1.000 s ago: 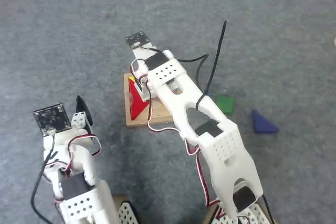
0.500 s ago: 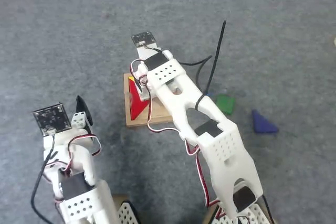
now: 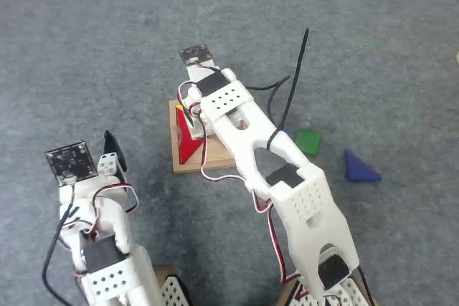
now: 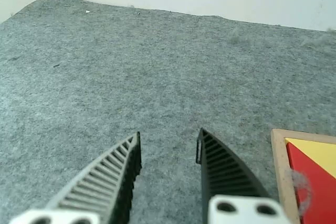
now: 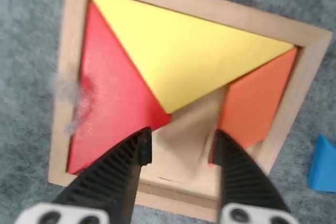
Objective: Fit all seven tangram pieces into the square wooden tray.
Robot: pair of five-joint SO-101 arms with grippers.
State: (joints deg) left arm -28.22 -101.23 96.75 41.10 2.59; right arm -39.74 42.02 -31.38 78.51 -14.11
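**Open jaws hang over partly filled tangram tray**

The right arm's jaws stand spread wide and empty above the square wooden tray (image 5: 184, 3), over its bare middle, between a red triangle (image 5: 110, 93) and an orange piece (image 5: 257, 103). A yellow triangle (image 5: 184, 61) lies along one rim, touching both. A light blue piece (image 5: 321, 163) sits on the grey table (image 3: 107, 55) just beside the tray. A green piece (image 3: 308, 141) and a dark blue triangle (image 3: 358, 168) lie farther off. The left arm's jaws, also parted and empty, hover over the table near the tray's edge.
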